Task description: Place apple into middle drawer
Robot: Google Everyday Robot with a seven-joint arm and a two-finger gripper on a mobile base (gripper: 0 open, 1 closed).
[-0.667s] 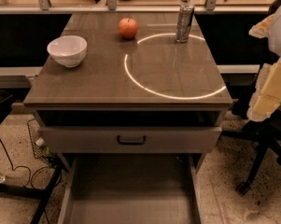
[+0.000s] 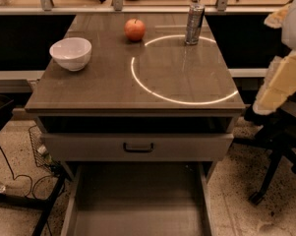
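The apple (image 2: 134, 29), small and red-orange, sits on the far part of the cabinet top, left of a metal can. The middle drawer (image 2: 137, 208) is pulled out at the bottom of the view; its flat grey-brown floor is bare. My gripper (image 2: 258, 113) is at the lower end of my white and cream arm (image 2: 285, 77), which hangs off the cabinet's right side, well away from the apple and higher than the cabinet top.
A white bowl (image 2: 71, 53) stands on the top at the left. A metal can (image 2: 194, 24) stands at the far right. A closed drawer front with a black handle (image 2: 138, 147) is above the open drawer. A chair base (image 2: 273, 176) is on the right, cables (image 2: 19, 181) on the left.
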